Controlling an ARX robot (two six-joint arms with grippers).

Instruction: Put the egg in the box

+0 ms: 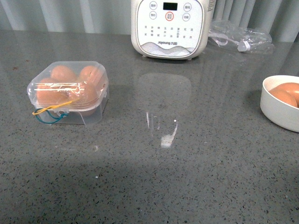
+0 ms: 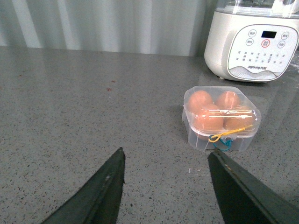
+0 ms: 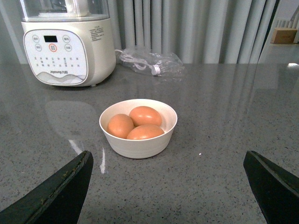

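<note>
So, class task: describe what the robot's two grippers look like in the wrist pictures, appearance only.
Only the fingers show. The left gripper has two dark, almost black, flat fingers tapering to blunt points with a matte, slightly scuffed surface. The right gripper has matching dark wedge-shaped fingers. No cables, markings or arm links are visible.

Front view shows no part of the robot. Left wrist view: left gripper (image 2: 166,186) shows as two dark, near-black fingers (image 2: 105,196), flat and wedge-shaped, each tapering to a blunt tip. Surface matte, slightly greenish-black, with faint pale scuffs and specks along the edges. Right wrist view: right gripper (image 3: 168,186) shows the same dark matte fingers (image 3: 60,193), broad triangular blades narrowing to the tips, thin lighter wear line on the inner edges. No cables, screws or markings visible on either one. Arm links out of view.
</note>
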